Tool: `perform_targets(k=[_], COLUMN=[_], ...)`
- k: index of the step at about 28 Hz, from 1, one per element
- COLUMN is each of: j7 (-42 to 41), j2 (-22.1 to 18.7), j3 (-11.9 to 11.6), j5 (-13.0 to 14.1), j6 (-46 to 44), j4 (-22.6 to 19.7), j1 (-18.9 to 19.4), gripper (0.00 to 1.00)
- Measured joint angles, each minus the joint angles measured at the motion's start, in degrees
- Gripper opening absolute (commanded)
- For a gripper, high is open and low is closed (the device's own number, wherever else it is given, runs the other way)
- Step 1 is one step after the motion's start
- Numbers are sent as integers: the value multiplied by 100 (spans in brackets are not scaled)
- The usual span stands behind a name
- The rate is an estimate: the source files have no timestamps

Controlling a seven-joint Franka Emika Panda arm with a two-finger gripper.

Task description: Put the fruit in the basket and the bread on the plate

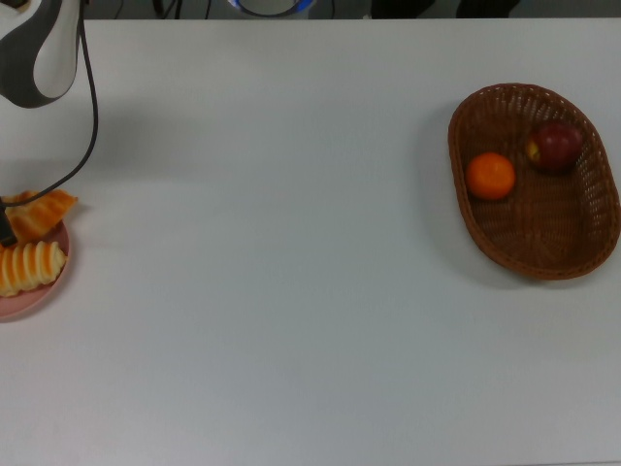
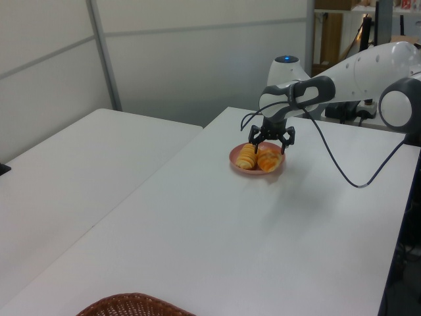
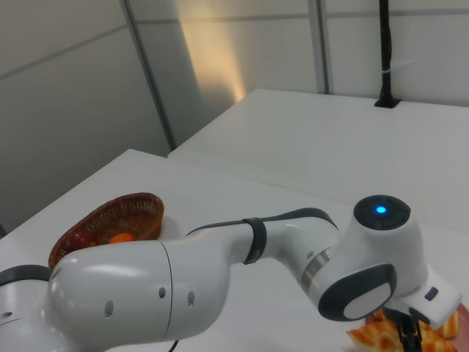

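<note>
gripper [image 2: 269, 139]: fingers spread apart, just above the bread, seems not to touch it | braided pastry [image 1: 39, 213] and ridged loaf [image 1: 29, 267]: on pink plate [image 1: 44, 294] | tangerine [image 1: 490, 176], red fruit [image 1: 554, 146]: inside basket [image 1: 485, 233]

Lab: white tables [image 2: 197, 224], partition walls [image 2: 197, 59].

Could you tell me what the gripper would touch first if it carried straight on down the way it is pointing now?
In the left view the gripper points down with its fingers spread, directly over the braided pastry on the pink plate. It would most likely meet that pastry first, though depth is hard to judge; the ridged loaf lies just beside.
</note>
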Motion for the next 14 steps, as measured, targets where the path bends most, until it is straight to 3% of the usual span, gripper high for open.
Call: perform_targets(k=[8,14], j7=[-96,-311], j2=[-280,-802], j3=[122,297], j5=[0,1], j6=[-602,-1900], j4=[130,174], j1=[80,561], gripper=[100,100])
